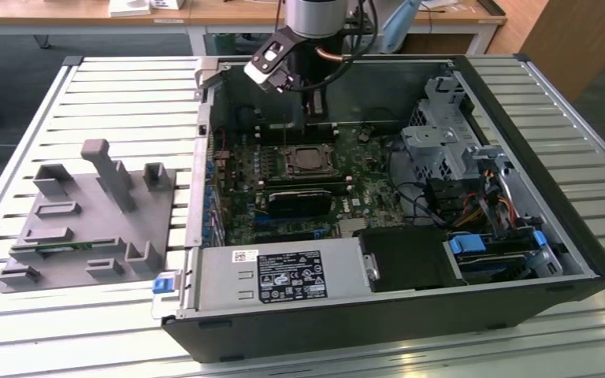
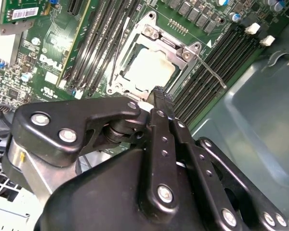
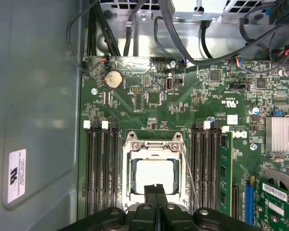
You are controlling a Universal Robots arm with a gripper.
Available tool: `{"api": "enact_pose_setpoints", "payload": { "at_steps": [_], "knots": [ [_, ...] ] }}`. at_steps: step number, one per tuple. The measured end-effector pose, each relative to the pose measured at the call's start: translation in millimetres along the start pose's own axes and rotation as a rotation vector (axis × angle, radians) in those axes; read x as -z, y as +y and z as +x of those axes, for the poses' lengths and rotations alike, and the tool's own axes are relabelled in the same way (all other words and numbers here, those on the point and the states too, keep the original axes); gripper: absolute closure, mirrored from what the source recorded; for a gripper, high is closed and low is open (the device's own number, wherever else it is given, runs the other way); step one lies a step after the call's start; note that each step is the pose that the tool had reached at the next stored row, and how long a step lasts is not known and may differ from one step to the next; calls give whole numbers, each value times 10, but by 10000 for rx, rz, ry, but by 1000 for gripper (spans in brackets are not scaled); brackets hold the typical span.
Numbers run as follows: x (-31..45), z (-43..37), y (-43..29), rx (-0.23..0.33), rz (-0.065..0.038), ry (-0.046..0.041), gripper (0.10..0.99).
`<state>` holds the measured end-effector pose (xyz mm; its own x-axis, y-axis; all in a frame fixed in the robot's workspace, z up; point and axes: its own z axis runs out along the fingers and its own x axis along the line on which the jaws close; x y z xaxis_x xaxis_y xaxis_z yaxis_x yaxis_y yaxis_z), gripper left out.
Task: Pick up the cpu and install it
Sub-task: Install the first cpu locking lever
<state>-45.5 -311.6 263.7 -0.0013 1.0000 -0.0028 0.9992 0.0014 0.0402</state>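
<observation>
A grey fixture block is sitting toward the exterior view's left edge of the slatted worktop, beside the open computer case. Inside the case, the cpu is lying flat in its metal-framed socket near the motherboard's middle, between the banks of memory slots. The gripper is hanging just above the chip, its jaws pressed together and holding nothing, with the fingertips pointing at the socket's edge.
</observation>
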Motion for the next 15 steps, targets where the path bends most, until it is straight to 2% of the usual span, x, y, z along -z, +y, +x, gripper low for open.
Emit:
{"api": "enact_pose_setpoints", "payload": {
  "at_steps": [4, 10, 15],
  "knots": [
    [30, 0, 1, 126, 1, 3, 980],
    [15, 0, 0, 1199, 51, 7, 980],
    [15, 0, 0, 1905, 49, 24, 980]
  ]
}}
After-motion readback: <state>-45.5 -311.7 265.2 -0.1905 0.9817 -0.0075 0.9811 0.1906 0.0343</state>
